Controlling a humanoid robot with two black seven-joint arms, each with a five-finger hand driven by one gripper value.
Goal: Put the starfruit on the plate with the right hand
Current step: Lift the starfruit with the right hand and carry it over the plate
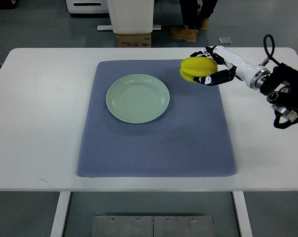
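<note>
On the white bench [30,123] lay a blue mat [154,148]. Your right hand [214,66] gripped the starfruit [197,69] at two o'clock from the plate [137,98]; releasing early would likely have dropped it short onto the mat.

no readable text or labels, cardboard box [133,40] print perhaps present, too blurred

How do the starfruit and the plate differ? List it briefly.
The starfruit is bright yellow; the plate is pale green. The starfruit is lumpy and smaller; the plate is a flat, wider round. The starfruit is held in the right hand; the plate lies untouched and empty on the blue mat. Both are over the mat.
</note>
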